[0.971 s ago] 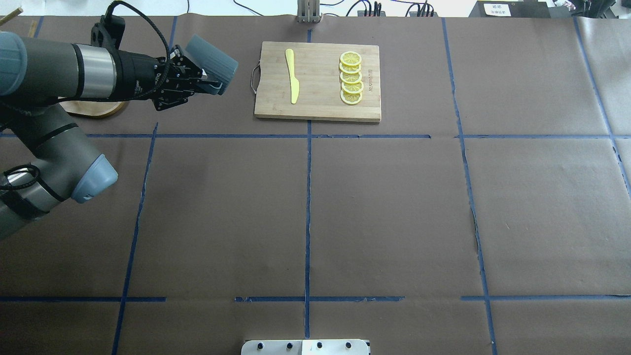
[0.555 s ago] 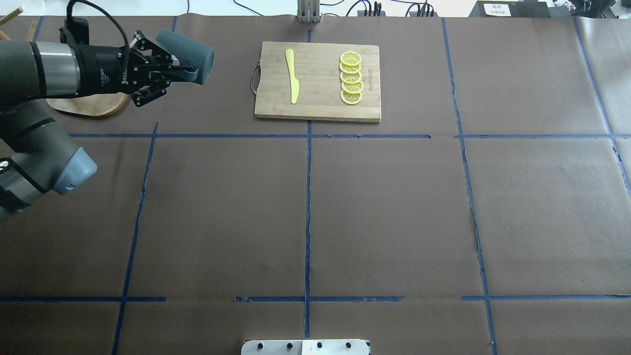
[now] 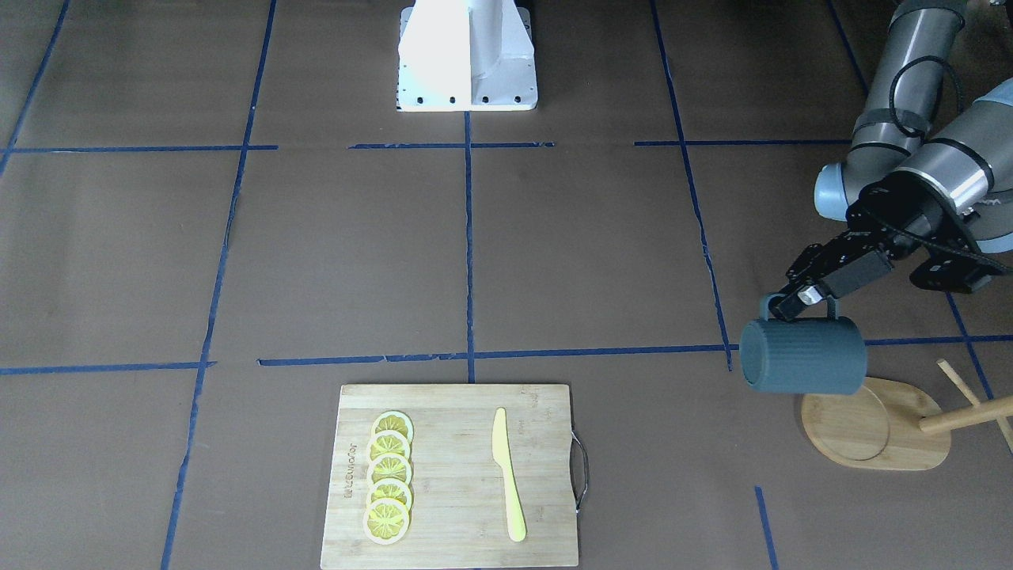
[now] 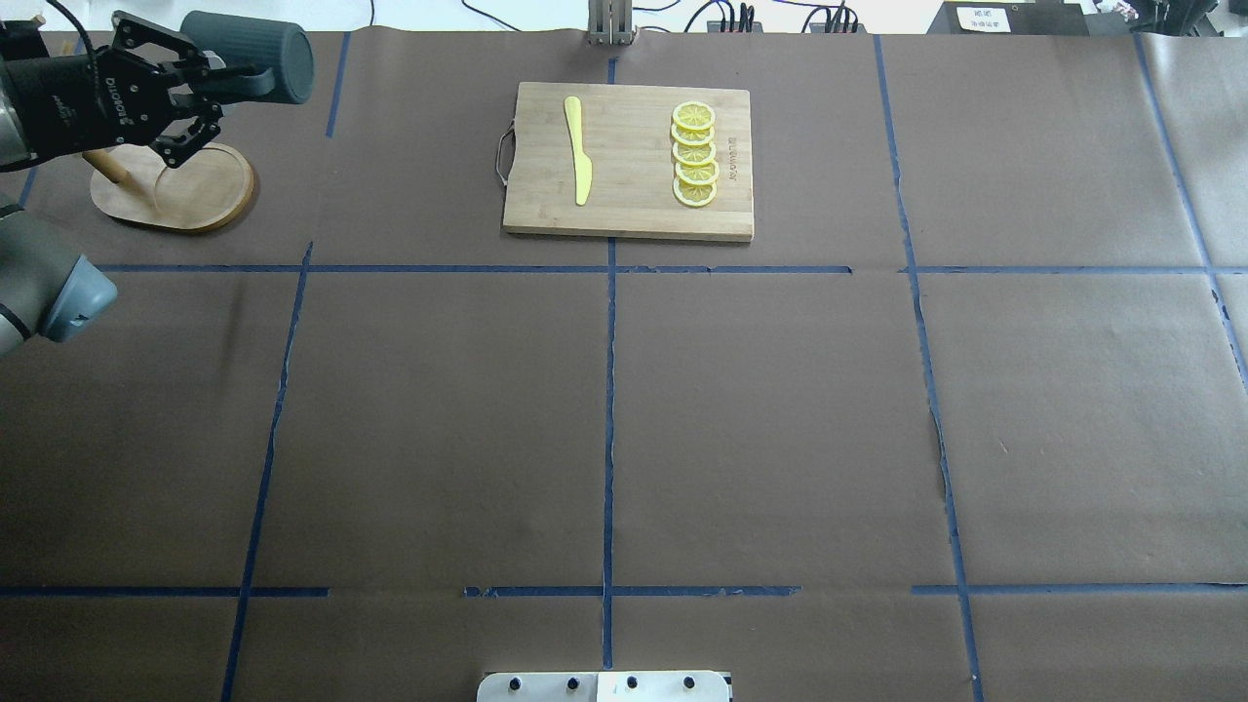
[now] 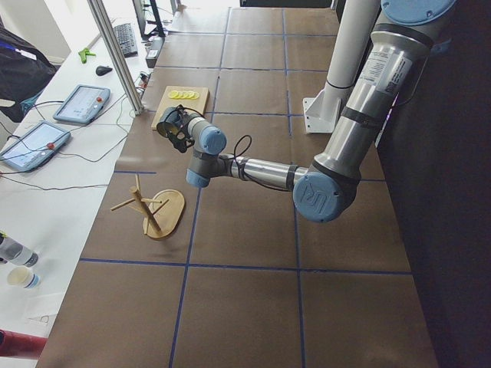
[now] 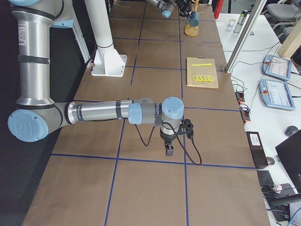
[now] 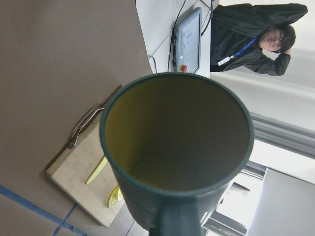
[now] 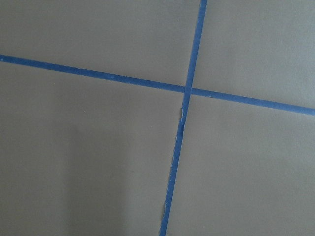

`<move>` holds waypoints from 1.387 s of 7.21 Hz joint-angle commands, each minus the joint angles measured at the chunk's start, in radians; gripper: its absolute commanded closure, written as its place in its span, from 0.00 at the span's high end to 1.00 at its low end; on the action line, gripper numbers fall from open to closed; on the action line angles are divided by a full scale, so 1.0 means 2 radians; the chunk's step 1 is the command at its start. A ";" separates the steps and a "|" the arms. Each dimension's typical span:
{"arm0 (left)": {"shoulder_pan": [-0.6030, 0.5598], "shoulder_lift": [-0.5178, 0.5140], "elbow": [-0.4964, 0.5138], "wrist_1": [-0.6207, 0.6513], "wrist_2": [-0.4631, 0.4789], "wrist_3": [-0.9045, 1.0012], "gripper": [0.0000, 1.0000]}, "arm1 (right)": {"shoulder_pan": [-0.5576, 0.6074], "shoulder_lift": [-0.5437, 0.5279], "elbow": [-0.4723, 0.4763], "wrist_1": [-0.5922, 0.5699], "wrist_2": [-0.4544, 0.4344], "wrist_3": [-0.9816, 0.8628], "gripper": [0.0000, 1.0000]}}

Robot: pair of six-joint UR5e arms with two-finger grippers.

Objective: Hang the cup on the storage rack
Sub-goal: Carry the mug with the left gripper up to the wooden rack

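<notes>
Cup: The ribbed dark cup (image 3: pixel 803 356) is held on its side in the air at the table's (image 4: pixel 780 409) far left, just beside the oval base of the rack (image 3: pixel 878 431) and on none of its pegs.
Left gripper: The left gripper (image 3: pixel 787 305) has its fingers clamped on the cup's handle. In the front view the handle points up and the body hangs below the fingertips.
Views: The left wrist camera looks straight into the yellowish mouth (image 7: pixel 177 147). The front view shows only the ribbed wall and the flat bottom, which is turned away from the rack. From overhead the gripper (image 4: pixel 244 81) covers part of the rack's post. The left side view shows the post and pegs (image 5: pixel 146 205) whole, apart from the cup (image 5: pixel 166 123).
Right gripper: The right gripper (image 6: pixel 168 150) hangs low over the table on the near right, well apart from the cup. Only the right side view shows it, so whether it is open or closed cannot be told.
Around: A cutting board (image 4: pixel 634 210) with a yellow knife (image 4: pixel 579 146) and a row of lemon slices (image 4: pixel 694 156) lies to the cup's right, well apart.
</notes>
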 commanded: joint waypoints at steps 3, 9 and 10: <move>-0.017 0.001 0.082 -0.116 0.093 -0.079 0.01 | 0.000 0.003 0.017 0.000 -0.009 0.008 1.00; -0.057 0.001 0.129 -0.140 0.126 -0.105 0.03 | 0.000 0.000 0.023 0.000 -0.016 0.012 1.00; -0.056 -0.002 0.159 -0.173 0.134 -0.105 0.02 | 0.001 0.001 0.023 0.000 -0.016 0.013 1.00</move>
